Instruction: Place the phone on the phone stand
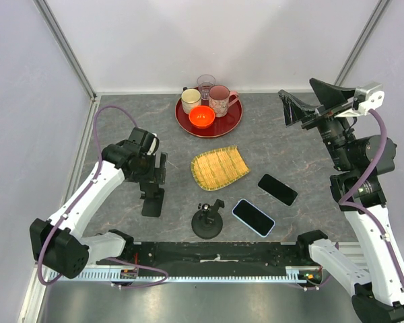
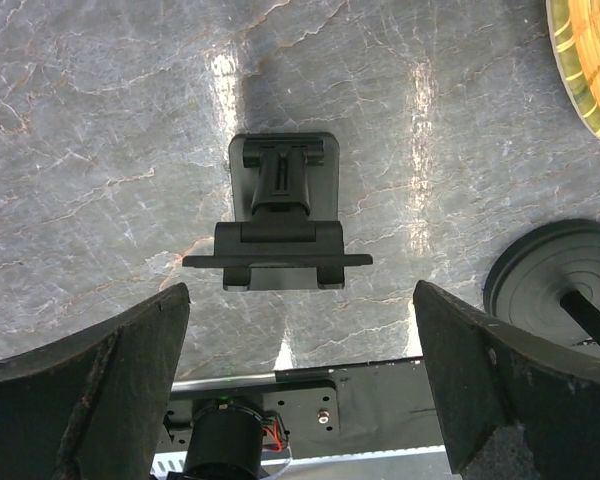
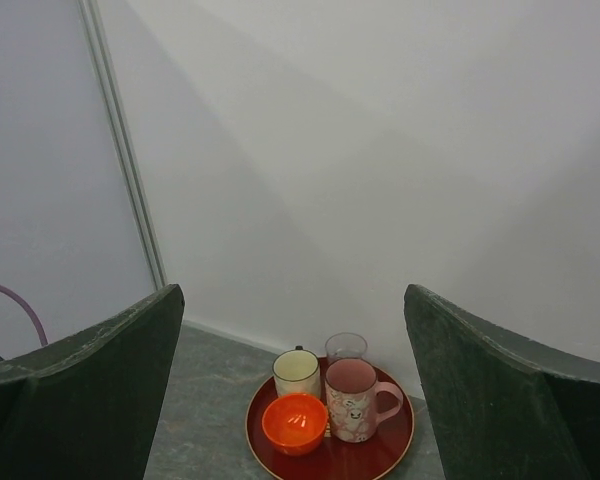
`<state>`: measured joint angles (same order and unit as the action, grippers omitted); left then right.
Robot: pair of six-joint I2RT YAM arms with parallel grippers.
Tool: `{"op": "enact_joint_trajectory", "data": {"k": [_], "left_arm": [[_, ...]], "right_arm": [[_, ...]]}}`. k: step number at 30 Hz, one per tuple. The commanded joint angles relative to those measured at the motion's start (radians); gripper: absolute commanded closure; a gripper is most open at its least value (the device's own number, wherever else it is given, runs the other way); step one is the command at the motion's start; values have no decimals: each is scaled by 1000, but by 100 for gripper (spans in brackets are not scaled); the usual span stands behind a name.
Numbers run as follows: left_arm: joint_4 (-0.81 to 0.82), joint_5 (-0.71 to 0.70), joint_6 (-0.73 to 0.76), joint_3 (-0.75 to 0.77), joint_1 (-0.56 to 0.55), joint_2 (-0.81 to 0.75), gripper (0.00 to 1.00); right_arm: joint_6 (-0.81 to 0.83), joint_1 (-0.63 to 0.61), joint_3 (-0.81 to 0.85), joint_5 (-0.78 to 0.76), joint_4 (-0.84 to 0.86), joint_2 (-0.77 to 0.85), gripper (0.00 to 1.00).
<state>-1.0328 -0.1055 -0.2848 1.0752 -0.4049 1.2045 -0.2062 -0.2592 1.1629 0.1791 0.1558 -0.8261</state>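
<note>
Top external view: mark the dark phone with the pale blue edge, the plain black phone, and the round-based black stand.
Dark phone with pale blue edge [image 1: 253, 217], top external view, middle of its screen.
Plain black phone [image 1: 277, 189], top external view, middle of its face.
Round-based black stand [image 1: 206, 227], top external view, its disc base.

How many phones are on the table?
2. A black phone lies flat to the right of the woven tray. A blue-edged phone lies beside it, closer to the arms' bases. None looks hidden.
</note>
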Motion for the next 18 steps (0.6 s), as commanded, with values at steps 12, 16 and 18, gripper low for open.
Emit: {"op": "enact_joint_trajectory", "data": {"k": [12, 16, 18], "left_arm": [[82, -68, 93, -8, 3, 47, 0], [102, -56, 95, -15, 3, 43, 0], [103, -51, 93, -24, 3, 38, 0]], "right_arm": [[51, -18, 12, 11, 2, -7, 2], [57, -17, 14, 13, 1, -7, 2], [56, -17, 14, 11, 1, -10, 2]]}}
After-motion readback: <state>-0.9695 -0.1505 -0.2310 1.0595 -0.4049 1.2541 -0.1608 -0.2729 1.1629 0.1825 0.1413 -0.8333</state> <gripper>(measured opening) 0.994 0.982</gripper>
